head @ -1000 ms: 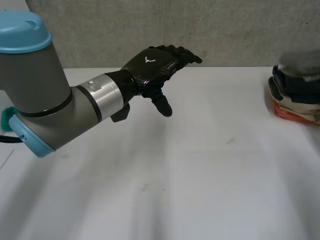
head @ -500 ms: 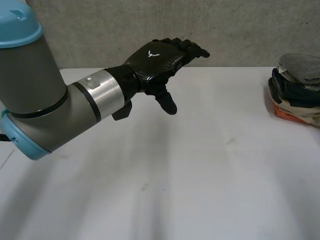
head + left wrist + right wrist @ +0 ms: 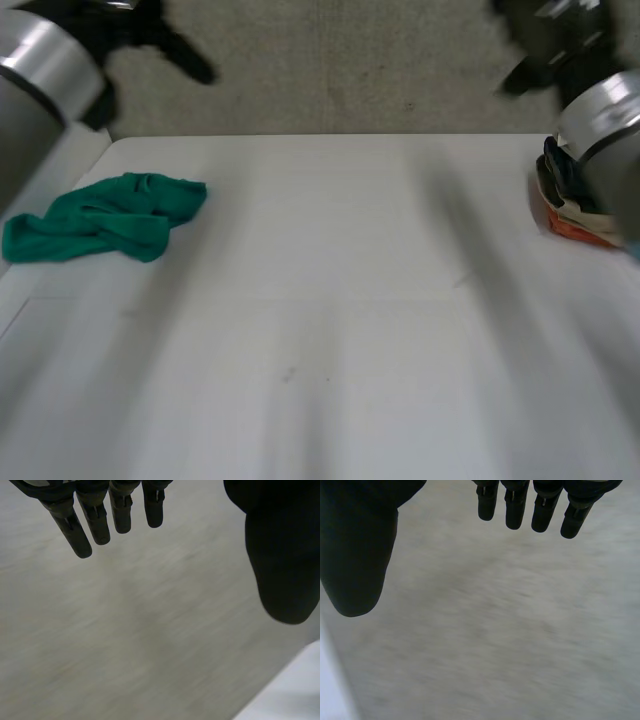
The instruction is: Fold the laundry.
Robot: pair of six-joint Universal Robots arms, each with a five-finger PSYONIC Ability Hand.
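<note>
1. left hand (image 3: 150, 25): up at 11 o'clock of the table (image 3: 330, 300), fingers straight, empty.
2. right hand (image 3: 560, 40): up at 1 o'clock, fingers straight, empty.
3. green cloth (image 3: 105, 218): crumpled at 9 o'clock of the table, about 7 o'clock from the left hand, long axis 8-to-2; left hand is nearer, likely takes it.
4. folded pile (image 3: 575, 205): at 3 o'clock.

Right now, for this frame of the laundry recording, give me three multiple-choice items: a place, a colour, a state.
1. Where on the table does the crumpled cloth lie? A. by the left arm's edge B. in the middle C. at the right edge
2. Its colour? A. red B. green C. white
3. The left hand and right hand are: A. both open, empty B. both shut on cloth C. one holding cloth
Key: A, it lies at that edge; B, plainly green; A, each is straight and empty in its wrist view.
</note>
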